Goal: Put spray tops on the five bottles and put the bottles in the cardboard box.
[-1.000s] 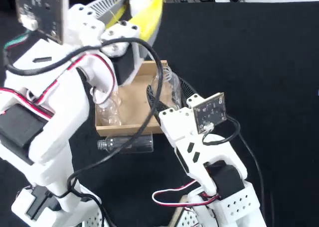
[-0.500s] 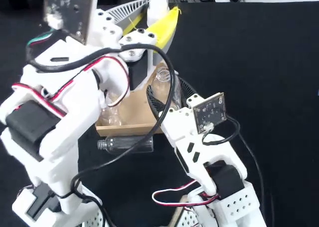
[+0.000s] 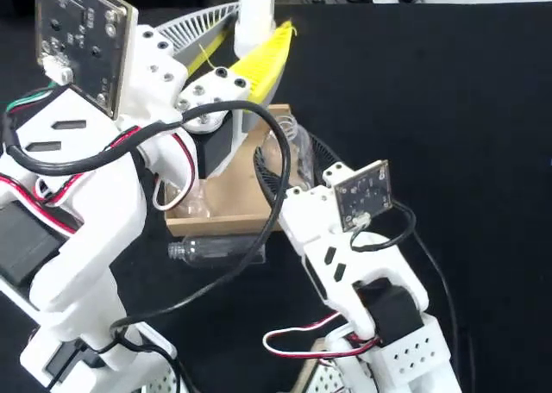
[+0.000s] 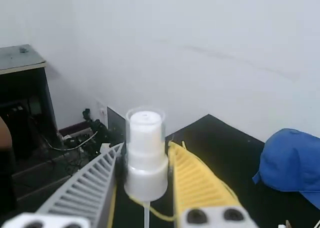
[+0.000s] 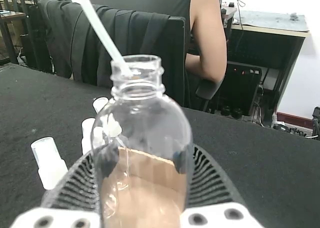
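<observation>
Surface (image 3: 448, 109): flat, matt black, cloth-like.
Cardboard box (image 3: 226, 225): brown, rectangular, open top, plain walls; sits on the surface between the two arms.
Left pincer (image 4: 145, 160): one grey ribbed finger and one yellow ribbed finger, closed on the collar of a spray top and lifted high above the box.
Right pincer (image 5: 145, 158): two black ribbed, curved fingers wrapped around the belly of the held bottle, at the box's corner.
Held bottle (image 5: 142, 138): clear plastic, rounded shoulders, threaded neck, no cap; long axis upright, mouth up.
Lying bottle (image 3: 220, 249): clear and uncapped, on its side just outside the box's near wall; long axis runs along that wall, neck toward the left arm's side.
Boxed bottle (image 3: 191, 202): clear, inside the box's near corner, partly hidden by the left arm; how many are in the box cannot be told.
Spray top (image 4: 145, 138): white smooth cylinder under a clear cap, axis upright.
Dip tube (image 5: 100, 28): thin, white, straight; slants down, its lower end at the held bottle's mouth.
Loose spray tops (image 5: 47, 163): three counted, white, on the surface beyond the held bottle.
Bottles counted: three, perhaps more in the box.
</observation>
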Controlling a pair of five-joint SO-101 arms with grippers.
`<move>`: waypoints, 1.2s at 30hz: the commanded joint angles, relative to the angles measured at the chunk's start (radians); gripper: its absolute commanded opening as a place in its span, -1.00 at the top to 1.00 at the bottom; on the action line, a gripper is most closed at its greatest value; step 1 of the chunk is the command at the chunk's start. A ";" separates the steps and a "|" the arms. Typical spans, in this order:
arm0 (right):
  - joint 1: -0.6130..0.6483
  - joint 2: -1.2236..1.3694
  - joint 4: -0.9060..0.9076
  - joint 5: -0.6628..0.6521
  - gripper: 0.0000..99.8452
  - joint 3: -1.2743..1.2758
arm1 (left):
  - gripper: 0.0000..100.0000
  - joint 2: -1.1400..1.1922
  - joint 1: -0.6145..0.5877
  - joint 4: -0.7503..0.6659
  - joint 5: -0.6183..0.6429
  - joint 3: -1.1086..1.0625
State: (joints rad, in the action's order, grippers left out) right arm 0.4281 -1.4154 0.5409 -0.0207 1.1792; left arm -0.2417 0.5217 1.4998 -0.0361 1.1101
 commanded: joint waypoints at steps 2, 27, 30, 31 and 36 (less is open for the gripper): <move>0.017 -0.028 -0.031 0.003 0.98 -0.015 | 0.94 -0.011 0.007 0.000 -0.006 0.036; 0.011 -0.022 -0.038 0.003 0.98 -0.013 | 0.60 -0.192 -0.257 0.081 -0.014 -0.131; 0.003 -0.019 -0.118 0.005 0.98 0.005 | 0.60 -0.190 -0.458 0.160 -0.014 -0.140; -0.008 -0.010 -0.152 0.012 0.98 0.010 | 0.60 -0.190 -0.522 0.180 -0.014 -0.160; -0.061 0.150 -0.313 0.132 0.98 0.004 | 0.60 -0.190 -0.809 0.204 -0.008 -0.380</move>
State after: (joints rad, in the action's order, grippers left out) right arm 0.4143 -1.4062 0.3675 0.0422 1.2022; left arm -0.4258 -0.0629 1.6947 -0.0422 0.8953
